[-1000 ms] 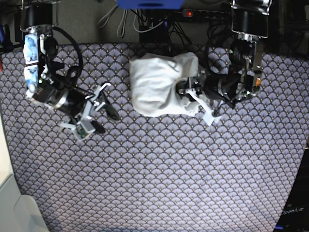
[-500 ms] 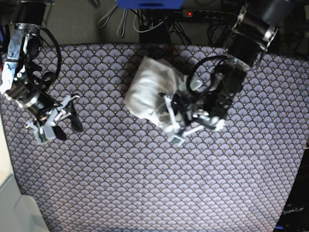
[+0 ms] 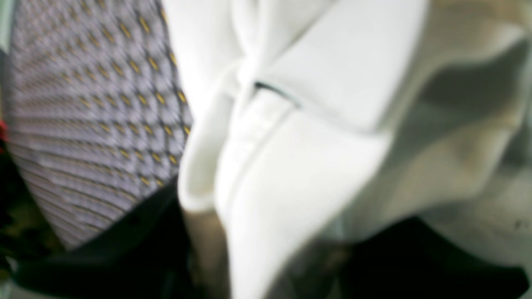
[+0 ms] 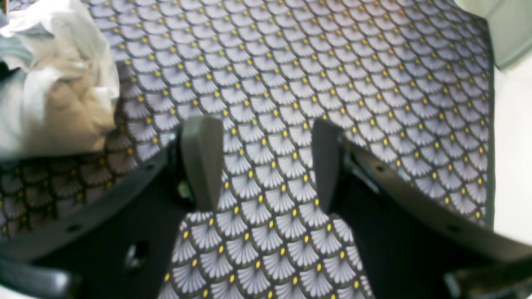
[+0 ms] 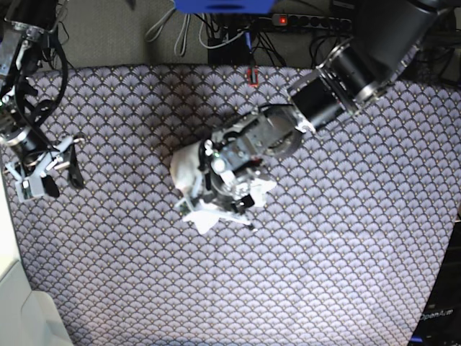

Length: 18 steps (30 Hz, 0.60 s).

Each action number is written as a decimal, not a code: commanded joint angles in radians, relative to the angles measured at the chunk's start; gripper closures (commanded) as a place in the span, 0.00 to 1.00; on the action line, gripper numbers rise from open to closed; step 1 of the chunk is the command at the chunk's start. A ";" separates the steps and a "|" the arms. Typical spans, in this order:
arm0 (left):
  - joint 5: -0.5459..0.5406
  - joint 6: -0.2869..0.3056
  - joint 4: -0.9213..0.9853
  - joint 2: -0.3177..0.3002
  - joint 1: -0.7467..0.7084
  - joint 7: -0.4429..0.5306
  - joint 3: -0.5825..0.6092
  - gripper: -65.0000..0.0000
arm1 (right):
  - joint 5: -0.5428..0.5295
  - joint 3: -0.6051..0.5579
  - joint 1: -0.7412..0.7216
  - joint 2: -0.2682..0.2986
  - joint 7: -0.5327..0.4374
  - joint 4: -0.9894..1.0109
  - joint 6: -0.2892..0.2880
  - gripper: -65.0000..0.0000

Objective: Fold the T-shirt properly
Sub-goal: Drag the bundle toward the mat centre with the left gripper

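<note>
The white T-shirt [image 5: 184, 167] lies bunched in a crumpled heap near the middle of the patterned cover. My left gripper [image 5: 229, 193] reaches in from the upper right, sits on top of the heap and is shut on the cloth. In the left wrist view, blurred white folds of the T-shirt [image 3: 299, 137] fill the middle and right of the frame, running down between the dark fingers [image 3: 137, 245]. My right gripper [image 5: 63, 182] hangs open far to the left, well apart from the shirt. In the right wrist view its fingers [image 4: 201, 162] stand apart with only the cover between them, and the T-shirt [image 4: 54, 83] shows at the upper left.
A grey fan-patterned cover [image 5: 324, 259] spreads over the whole table. Behind its far edge lie a power strip [image 5: 310, 21], cables and a blue object [image 5: 223, 6]. A small red item [image 5: 250, 76] sits at the back edge. A white surface [image 5: 14, 303] borders the left.
My left arm has swung from the back right toward the middle, dragging the T-shirt with it and bunching it smaller. The right arm has pulled back to the far left, still open.
</note>
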State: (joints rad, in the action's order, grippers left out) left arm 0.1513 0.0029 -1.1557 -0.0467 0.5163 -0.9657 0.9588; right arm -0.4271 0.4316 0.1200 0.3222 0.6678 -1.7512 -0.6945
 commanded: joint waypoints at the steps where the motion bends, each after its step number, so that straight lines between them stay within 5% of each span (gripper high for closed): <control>1: 0.011 0.003 0.009 0.021 0.017 0.049 0.027 1.00 | -0.020 0.023 0.002 0.016 -0.029 -0.014 -0.004 0.46; 12: 0.215 0.004 0.061 0.075 0.017 0.127 0.177 0.98 | -0.020 0.068 0.028 0.016 -0.029 -0.014 -0.004 0.46; 15: 0.215 0.004 0.058 0.075 0.020 0.127 0.180 0.83 | -0.020 0.065 0.033 0.016 -0.029 -0.016 -0.004 0.46; 18: 0.215 0.004 0.052 0.069 0.020 0.127 0.194 0.56 | -0.020 0.062 0.034 0.016 -0.029 -0.014 -0.004 0.46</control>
State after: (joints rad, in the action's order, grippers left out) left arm 0.4023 -0.0101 -1.0935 0.0082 0.5259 -0.8623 1.1500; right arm -0.4274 0.4881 0.1619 0.3191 0.6659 -1.7512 -0.6952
